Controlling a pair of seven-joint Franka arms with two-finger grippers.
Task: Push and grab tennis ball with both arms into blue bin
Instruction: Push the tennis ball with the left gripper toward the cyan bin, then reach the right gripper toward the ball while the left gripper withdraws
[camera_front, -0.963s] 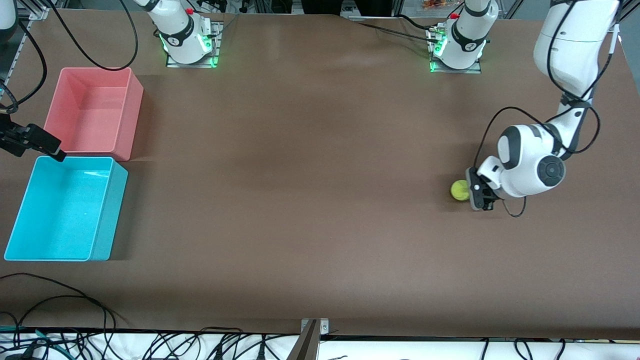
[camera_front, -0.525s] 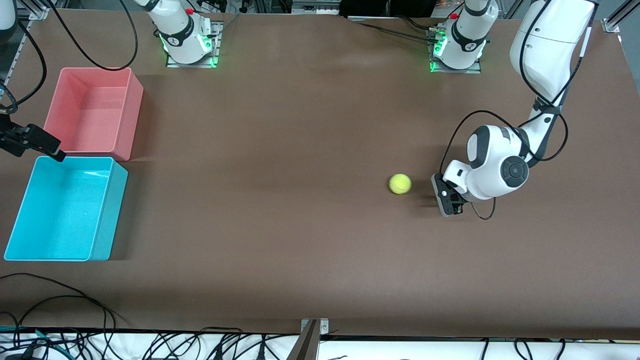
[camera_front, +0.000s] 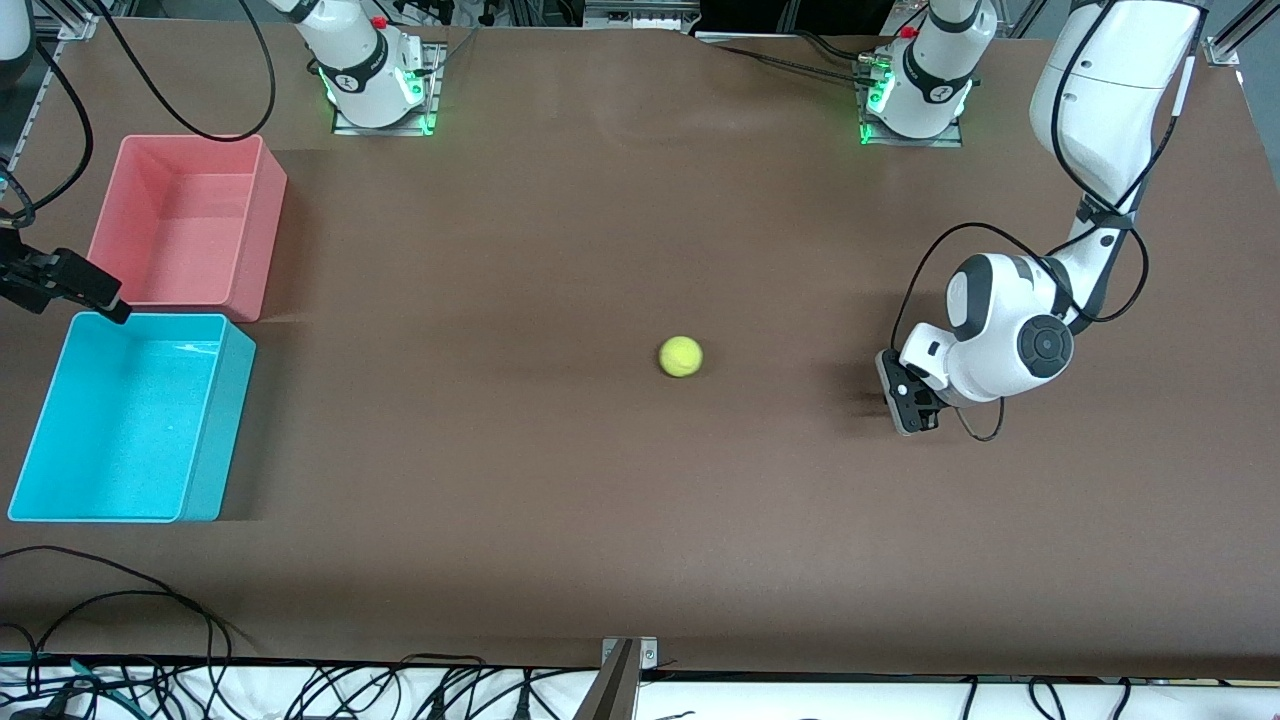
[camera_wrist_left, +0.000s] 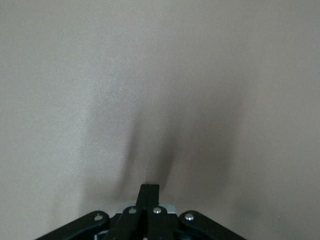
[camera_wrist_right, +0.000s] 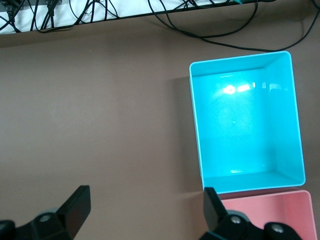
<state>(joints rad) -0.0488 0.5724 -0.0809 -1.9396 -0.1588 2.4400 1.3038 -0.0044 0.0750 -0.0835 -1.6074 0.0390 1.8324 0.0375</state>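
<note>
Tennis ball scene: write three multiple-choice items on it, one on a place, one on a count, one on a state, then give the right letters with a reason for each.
1. Where is the tennis ball?
A. in the blue bin
B. on the bare table
C. in the pink bin

2. How many bins are on the table?
A. one
B. two
C. three

3. How does the left pincer stand?
A. shut, holding nothing
B. shut on the ball
C. wide open

Answers: 1 B, the ball lies mid-table, apart from both bins. 2 B, one blue and one pink sit side by side at the right arm's end. 3 A, the left wrist view shows its fingers together over bare table.
</note>
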